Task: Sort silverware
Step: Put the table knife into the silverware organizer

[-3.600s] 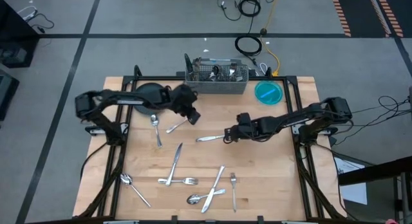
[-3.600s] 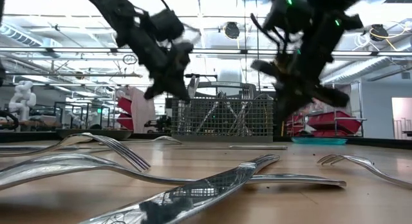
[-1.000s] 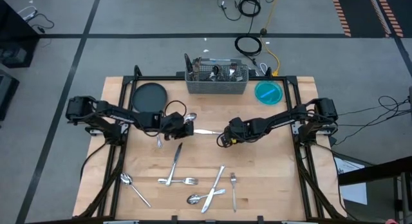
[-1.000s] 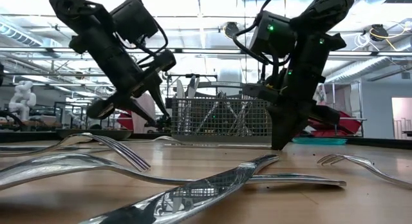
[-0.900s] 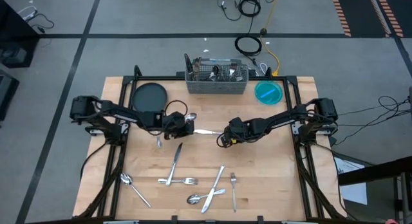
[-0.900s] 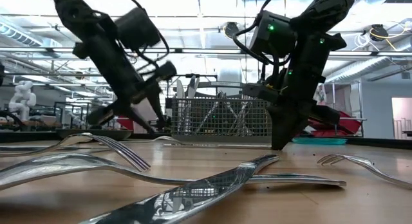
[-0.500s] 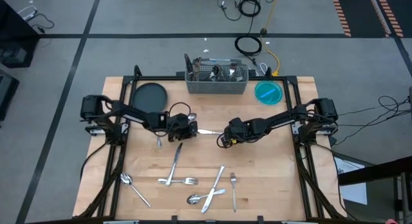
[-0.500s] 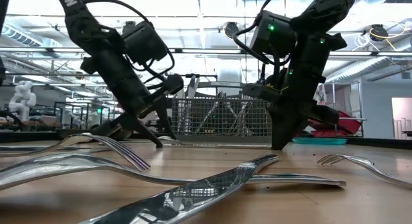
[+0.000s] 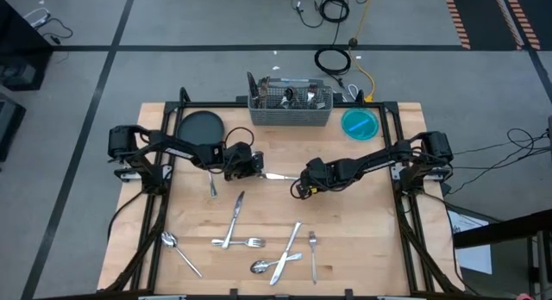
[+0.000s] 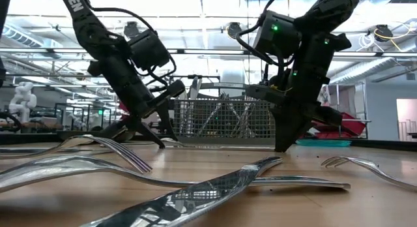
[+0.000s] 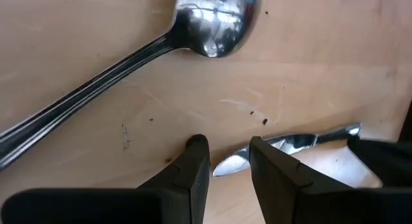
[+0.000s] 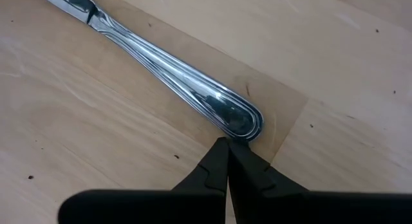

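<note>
Table knife [image 9: 278,176] flat on wood surface [image 9: 362,248] mid-table, between both grippers. Left gripper [image 11: 226,161] fingers part-open, straddling blade tip, nothing clamped. Right gripper [image 12: 228,161] fingers shut, empty, tips touching handle butt. Probably stiff, light, slick, hugging the wood; best pinched across narrow blade edges or handle neck. Spoon [image 11: 129,60] just beside.

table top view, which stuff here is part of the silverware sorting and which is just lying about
Part of the job:
- knife between both grippers
- spoon by the left gripper
- loose forks, spoons and knives on the near half
- mesh caddy already holding some pieces

Just lying about:
- dark plate
- blue dish
- coiled cables on the floor
</note>
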Robot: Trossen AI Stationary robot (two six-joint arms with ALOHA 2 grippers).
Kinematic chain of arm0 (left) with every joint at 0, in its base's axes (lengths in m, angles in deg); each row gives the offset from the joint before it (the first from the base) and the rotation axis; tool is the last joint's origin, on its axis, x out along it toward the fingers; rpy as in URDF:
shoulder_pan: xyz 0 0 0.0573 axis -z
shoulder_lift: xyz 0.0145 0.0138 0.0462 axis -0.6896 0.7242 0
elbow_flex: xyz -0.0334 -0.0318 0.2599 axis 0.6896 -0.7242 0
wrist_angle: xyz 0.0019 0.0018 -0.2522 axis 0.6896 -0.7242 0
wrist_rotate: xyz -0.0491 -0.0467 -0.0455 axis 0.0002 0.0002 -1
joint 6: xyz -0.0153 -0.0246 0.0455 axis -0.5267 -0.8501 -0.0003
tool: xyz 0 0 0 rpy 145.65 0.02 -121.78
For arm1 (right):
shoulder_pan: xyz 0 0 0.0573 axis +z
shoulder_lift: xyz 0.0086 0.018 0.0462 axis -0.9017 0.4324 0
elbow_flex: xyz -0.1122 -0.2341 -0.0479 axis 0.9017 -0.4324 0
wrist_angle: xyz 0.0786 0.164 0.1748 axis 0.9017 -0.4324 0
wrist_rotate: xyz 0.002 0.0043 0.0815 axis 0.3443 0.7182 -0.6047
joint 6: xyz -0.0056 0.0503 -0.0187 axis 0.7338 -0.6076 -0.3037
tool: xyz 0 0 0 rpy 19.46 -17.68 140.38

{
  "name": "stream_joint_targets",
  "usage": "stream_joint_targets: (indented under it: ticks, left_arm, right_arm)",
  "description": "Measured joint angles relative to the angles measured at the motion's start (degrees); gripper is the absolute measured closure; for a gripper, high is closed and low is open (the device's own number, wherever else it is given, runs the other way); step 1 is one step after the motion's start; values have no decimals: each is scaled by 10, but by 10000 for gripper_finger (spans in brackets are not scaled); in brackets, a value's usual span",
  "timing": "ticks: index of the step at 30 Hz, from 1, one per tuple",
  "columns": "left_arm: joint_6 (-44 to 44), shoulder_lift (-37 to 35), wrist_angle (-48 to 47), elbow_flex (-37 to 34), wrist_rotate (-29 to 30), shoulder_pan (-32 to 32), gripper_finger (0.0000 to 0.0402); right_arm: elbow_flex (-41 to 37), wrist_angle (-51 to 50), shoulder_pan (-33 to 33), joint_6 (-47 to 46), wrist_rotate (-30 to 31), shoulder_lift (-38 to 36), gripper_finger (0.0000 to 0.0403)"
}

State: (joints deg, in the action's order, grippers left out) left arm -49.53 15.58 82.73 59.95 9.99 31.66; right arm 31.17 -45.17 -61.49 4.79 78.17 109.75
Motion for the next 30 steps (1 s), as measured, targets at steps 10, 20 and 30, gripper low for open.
stream_joint_targets:
  ticks: [10,20,30]
  left_arm:
    - [20,49,55,1,-36,22,282]
    - [57,76,98,9,-91,23,290]
    - [78,-6,106,3,-72,-3,295]
  right_arm:
    - [0,-1,0,0,10,0,403]
    - [0,3,0,0,14,0,403]
    - [54,-80,18,28,29,-34,403]
